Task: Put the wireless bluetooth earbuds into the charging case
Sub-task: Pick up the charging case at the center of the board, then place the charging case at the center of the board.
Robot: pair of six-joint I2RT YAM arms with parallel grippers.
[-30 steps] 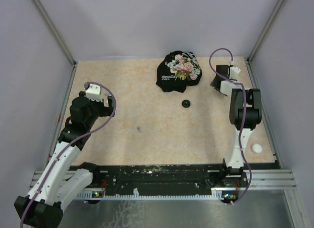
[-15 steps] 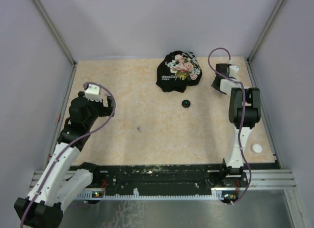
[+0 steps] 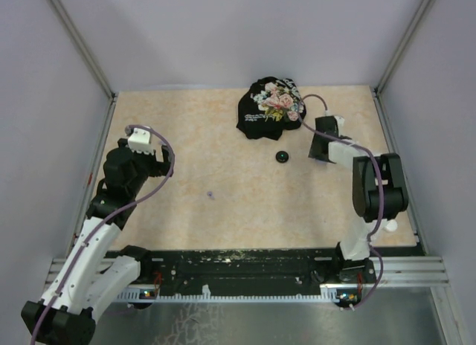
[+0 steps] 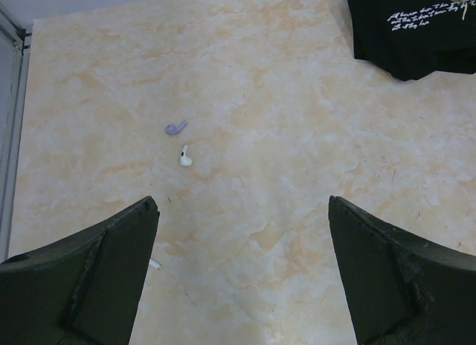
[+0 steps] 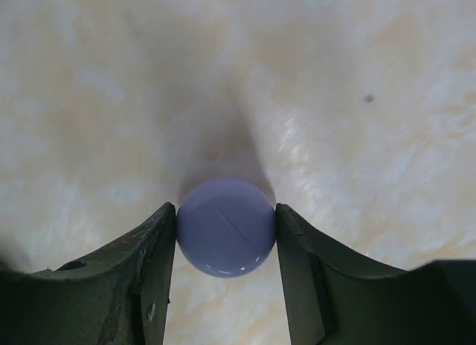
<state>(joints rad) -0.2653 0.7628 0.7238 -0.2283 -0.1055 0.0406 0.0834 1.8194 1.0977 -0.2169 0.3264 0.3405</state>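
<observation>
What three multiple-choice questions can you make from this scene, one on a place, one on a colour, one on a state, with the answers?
1. Where on the table is the black floral cloth? A: near left corner. B: far side, middle. C: near right corner.
2. What colour is the round puck between the right fingers? A: black. B: red. C: lavender.
3. How do the left fingers stand? A: spread wide, gripping nothing. B: shut on an earbud. C: shut on the cloth.
Answers: 1 B, the top view shows it at the far side, about midway across. 2 C, the right wrist view shows it pale purple. 3 A, the left wrist view shows them far apart with nothing held.
</observation>
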